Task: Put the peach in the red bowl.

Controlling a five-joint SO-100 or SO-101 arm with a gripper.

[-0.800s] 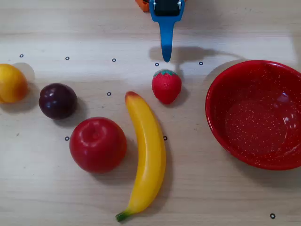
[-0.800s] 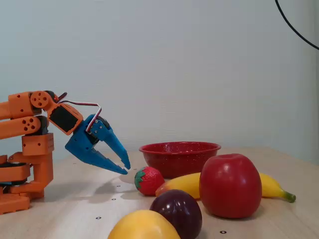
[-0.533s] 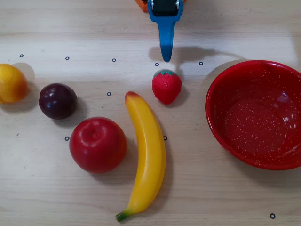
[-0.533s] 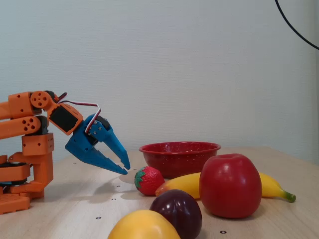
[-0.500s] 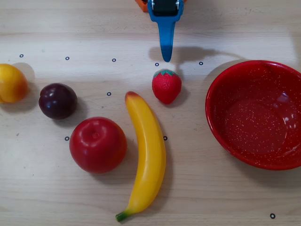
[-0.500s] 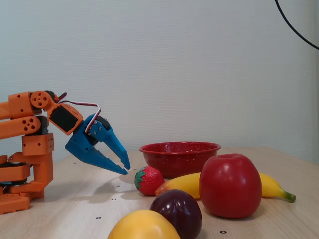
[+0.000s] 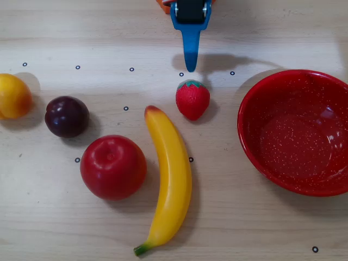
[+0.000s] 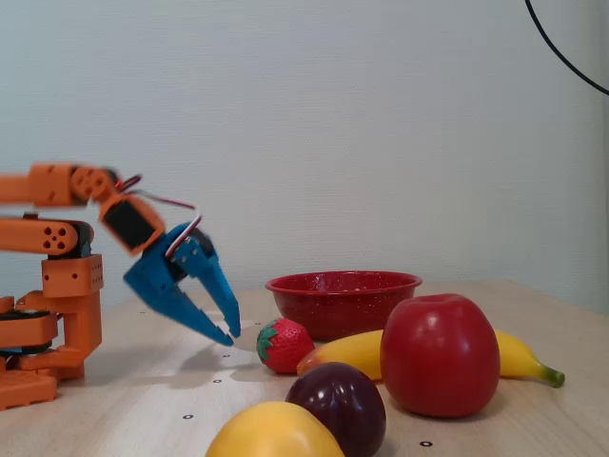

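Five fruits lie before us overhead: the peach [image 7: 13, 96] far left, well apart from the red bowl [image 7: 255, 141] at right. From the side, we see our gripper [image 8: 227, 332] slightly spread, empty, near the strawberry [image 8: 284, 346].

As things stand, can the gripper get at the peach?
Probably yes. The gripper hangs empty above the table near the strawberry; the peach sits at the overhead view's left edge, only the plum beside it. Reach that far is uncertain.
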